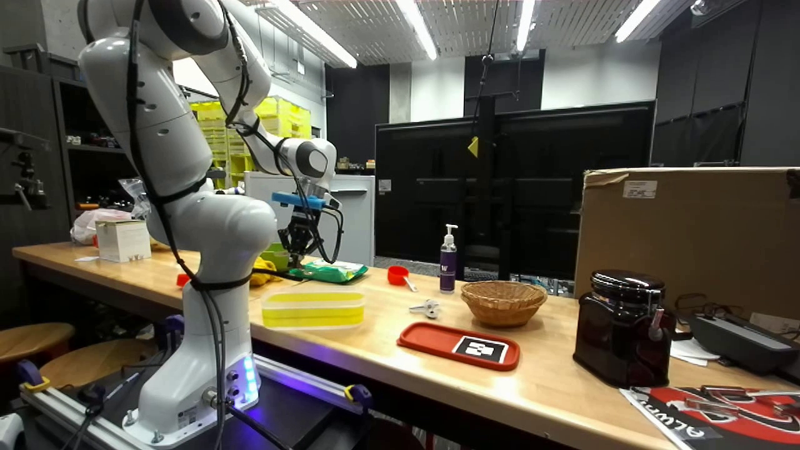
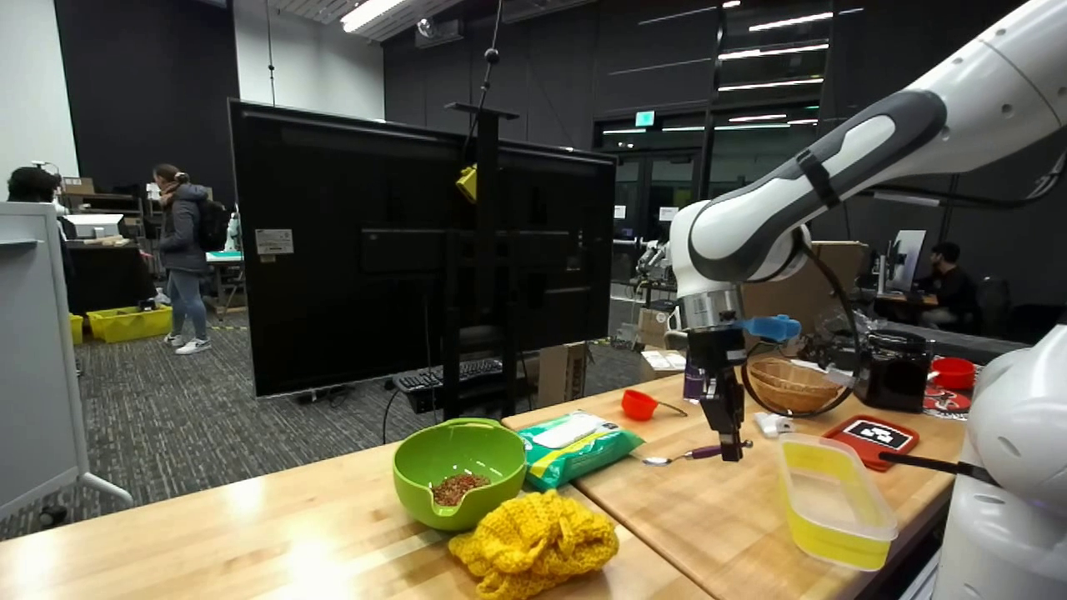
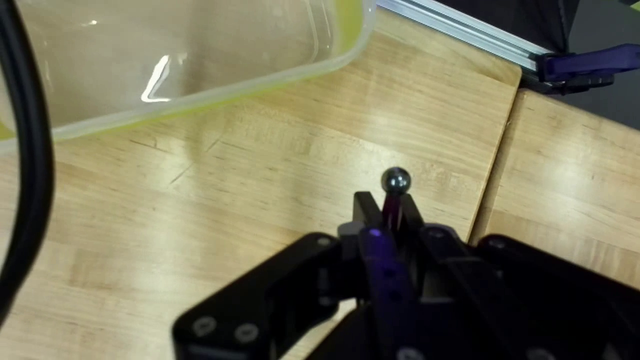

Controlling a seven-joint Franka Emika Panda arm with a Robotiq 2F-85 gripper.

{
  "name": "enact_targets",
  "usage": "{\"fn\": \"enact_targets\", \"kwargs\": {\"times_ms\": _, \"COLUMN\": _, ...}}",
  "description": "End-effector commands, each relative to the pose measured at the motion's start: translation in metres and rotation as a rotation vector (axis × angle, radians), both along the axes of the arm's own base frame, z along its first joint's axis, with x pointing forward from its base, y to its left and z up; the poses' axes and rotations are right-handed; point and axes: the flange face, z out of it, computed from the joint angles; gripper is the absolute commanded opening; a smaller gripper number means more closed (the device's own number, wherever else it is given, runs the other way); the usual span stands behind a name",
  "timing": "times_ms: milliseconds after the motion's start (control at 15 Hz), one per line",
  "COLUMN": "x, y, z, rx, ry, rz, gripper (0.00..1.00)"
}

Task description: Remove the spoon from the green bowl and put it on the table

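At left in an exterior view, the green bowl [image 2: 457, 452] stands on the worktop [image 2: 350, 508], reddish-brown bits [image 2: 458, 489] inside, a yellow knitted cloth [image 2: 538, 542] just beside it. Past a green packet [image 2: 577, 455], the fingers [image 2: 732, 446] are closed on the purple-handled spoon [image 2: 703, 452], low over the worktop, contact unclear. Farther right sits a yellow container [image 2: 842, 548].

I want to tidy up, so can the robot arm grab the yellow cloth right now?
Probably not yet: the tool grips the spoon by its handle and would likely have to release it first. Otherwise the yellow cloth looks free from above, with nothing over it.
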Motion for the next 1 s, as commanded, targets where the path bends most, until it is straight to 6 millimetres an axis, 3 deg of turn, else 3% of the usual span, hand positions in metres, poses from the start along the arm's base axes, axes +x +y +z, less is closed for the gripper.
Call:
{"fn": "enact_targets", "kwargs": {"times_ms": 0, "x": -0.003, "y": -0.017, "z": 0.007, "rx": 0.014, "ry": -0.015, "rz": -0.006, "gripper": 0.02}}
{"fn": "enact_targets", "kwargs": {"times_ms": 400, "x": 0.000, "y": -0.032, "z": -0.009, "rx": 0.037, "ry": 0.011, "rz": -0.068, "gripper": 0.02}}
{"fn": "enact_targets", "kwargs": {"times_ms": 933, "x": 0.009, "y": -0.034, "z": -0.059, "rx": 0.127, "ry": 0.026, "rz": -0.119, "gripper": 0.02}}
